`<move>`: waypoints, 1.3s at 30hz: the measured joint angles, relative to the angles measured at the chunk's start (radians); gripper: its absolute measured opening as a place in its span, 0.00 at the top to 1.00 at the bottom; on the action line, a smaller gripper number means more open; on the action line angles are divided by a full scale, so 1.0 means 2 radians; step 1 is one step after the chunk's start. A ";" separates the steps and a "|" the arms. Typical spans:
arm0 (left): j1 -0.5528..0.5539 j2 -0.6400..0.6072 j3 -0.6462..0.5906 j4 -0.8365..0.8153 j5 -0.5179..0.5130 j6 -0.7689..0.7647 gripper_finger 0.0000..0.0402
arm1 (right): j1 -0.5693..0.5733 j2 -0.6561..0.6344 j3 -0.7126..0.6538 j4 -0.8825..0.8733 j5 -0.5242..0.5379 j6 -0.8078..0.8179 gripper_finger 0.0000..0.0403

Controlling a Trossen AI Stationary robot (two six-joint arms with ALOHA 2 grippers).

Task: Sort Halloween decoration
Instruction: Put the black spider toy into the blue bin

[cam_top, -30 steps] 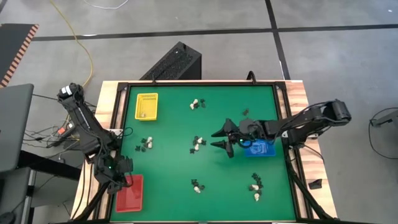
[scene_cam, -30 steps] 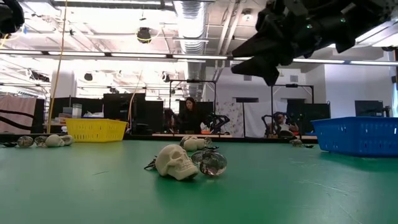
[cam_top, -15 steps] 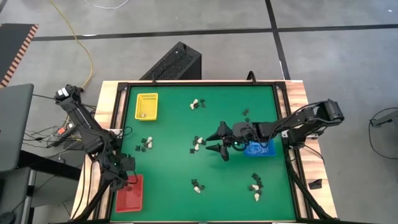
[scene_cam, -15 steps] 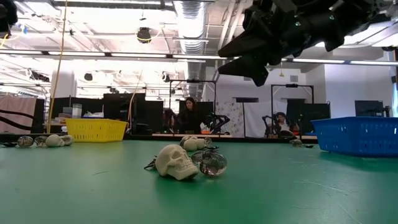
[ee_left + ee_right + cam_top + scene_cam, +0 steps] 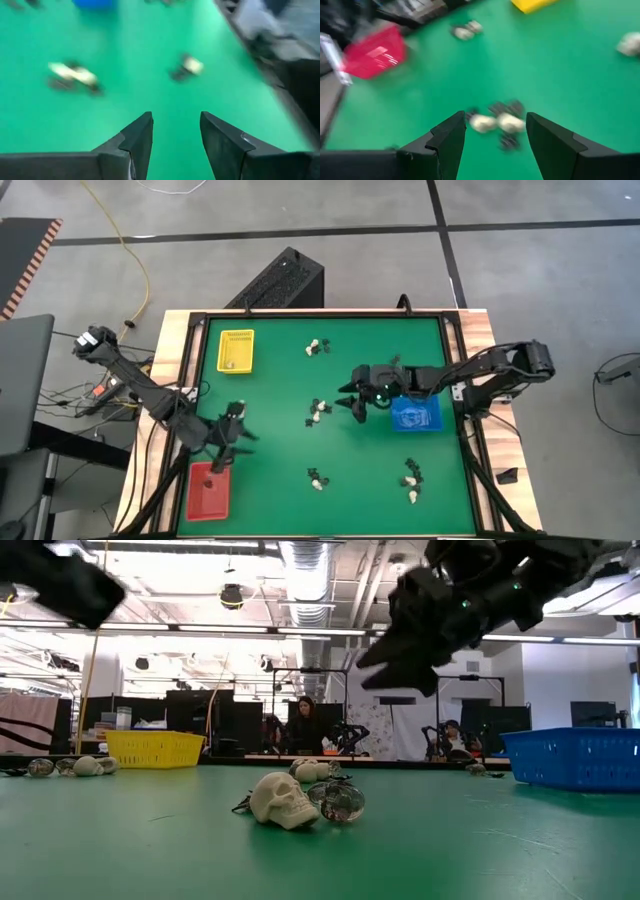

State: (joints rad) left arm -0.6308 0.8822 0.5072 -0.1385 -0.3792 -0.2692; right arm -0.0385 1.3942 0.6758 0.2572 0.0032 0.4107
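The Halloween decoration lies in small clusters of cream and black trinkets on the green mat: one at the middle, others at the far side, near side and near right. In the low view a cream skull lies beside a clear ball. My right gripper hangs open just right of the middle cluster, touching nothing. My left gripper is open above the mat, just beyond the red tray, with nothing between its fingers.
A yellow tray stands at the far left and a blue tray at the right, under my right arm. A black rim frames the mat. Bare mat lies between the clusters. People sit in the room behind the table.
My left gripper has swung away from over the red tray toward the table's middle and far side, rolling as it went, and its fingers stand wider apart. My right gripper has shifted a little toward the far edge, still open. A dark trinket now lies in the red tray; the trinkets on the mat have not moved.
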 joint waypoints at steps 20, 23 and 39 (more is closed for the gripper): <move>0.203 -0.074 -0.150 0.192 -0.036 0.158 0.62 | -0.050 0.103 0.090 -0.028 -0.032 -0.130 0.41; 0.225 -0.093 -0.168 0.210 -0.035 0.164 0.62 | -0.049 0.127 0.109 -0.022 -0.061 -0.132 0.41; 0.310 -0.100 -0.186 0.263 0.104 0.201 0.62 | 0.029 0.181 0.125 -0.079 0.048 -0.144 0.41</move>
State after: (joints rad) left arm -0.0105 0.6823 0.1360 0.3871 -0.1719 0.1337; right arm 0.0203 1.7569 0.9268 0.0998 0.1002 0.1223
